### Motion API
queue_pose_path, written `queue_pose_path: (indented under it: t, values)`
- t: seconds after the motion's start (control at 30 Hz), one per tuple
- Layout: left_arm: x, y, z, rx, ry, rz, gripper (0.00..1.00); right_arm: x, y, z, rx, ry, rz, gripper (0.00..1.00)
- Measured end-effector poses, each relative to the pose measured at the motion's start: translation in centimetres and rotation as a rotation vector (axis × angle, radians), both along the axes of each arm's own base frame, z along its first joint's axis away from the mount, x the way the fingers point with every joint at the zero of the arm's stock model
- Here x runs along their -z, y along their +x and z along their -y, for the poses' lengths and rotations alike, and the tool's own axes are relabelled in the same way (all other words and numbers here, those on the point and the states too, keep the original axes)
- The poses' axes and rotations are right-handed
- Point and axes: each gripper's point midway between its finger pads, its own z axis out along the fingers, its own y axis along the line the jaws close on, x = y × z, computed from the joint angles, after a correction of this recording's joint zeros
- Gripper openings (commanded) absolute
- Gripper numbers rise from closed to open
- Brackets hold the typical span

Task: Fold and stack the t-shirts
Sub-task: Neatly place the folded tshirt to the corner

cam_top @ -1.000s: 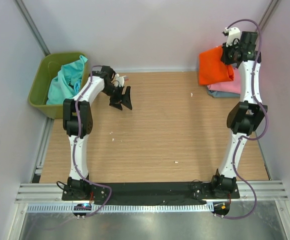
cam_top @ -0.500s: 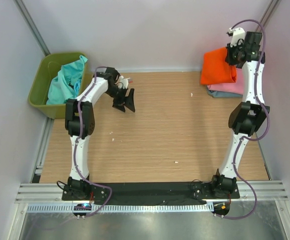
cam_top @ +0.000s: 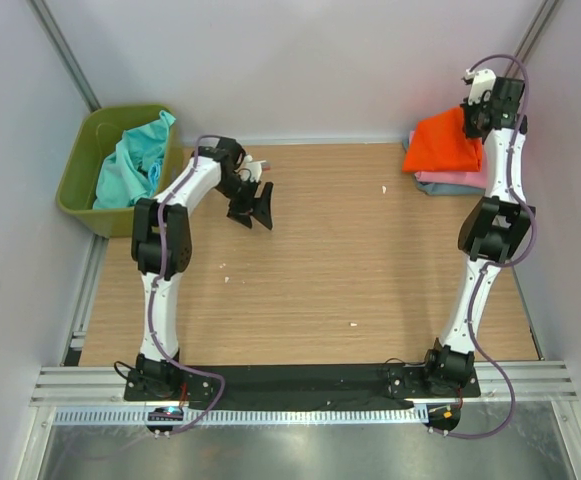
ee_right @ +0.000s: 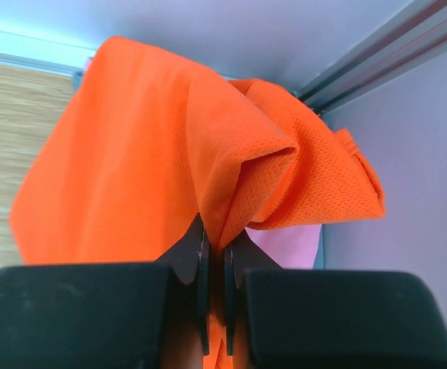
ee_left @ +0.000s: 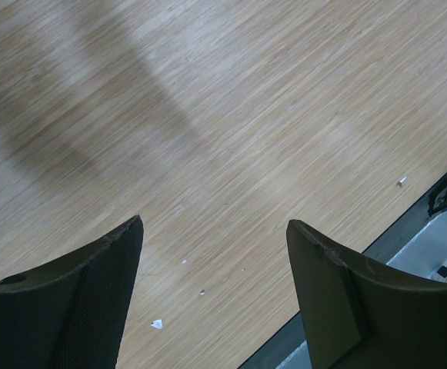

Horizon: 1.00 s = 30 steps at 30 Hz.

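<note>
The folded bright orange t-shirt hangs from my right gripper at the far right corner, over the pink t-shirt and the grey-blue one under it. In the right wrist view my right gripper is shut on a fold of the orange t-shirt; the pink t-shirt shows below. Teal t-shirts lie in the olive-green bin. My left gripper is open and empty above the table's left part; it also shows in the left wrist view.
The wooden table carries a few small white specks. Grey walls with metal rails close in the back and sides. The black base rail runs along the near edge.
My right gripper has carried the orange t-shirt to the right and down, over the pink and grey-blue stack. My left gripper has shifted slightly right.
</note>
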Motion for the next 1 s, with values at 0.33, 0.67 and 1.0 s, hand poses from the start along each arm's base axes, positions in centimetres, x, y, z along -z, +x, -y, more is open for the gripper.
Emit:
queue_pose_path:
  t: [0.33, 0.67, 1.0]
  values:
    - [0.2, -1.3, 0.0, 0.033, 0.040, 0.007, 0.76, 4.5, 2.0, 2.7, 0.093, -0.073, -0.009, 0.01]
    - [0.5, -1.8, 0.8, 0.068, 0.070, 0.021, 0.76, 3.5, 3.2, 4.3, 0.149, -0.171, 0.049, 0.01]
    - [1.0, -3.1, 1.2, 0.111, 0.113, 0.023, 0.76, 5.0, 4.3, 5.2, 0.143, -0.248, 0.059, 0.01]
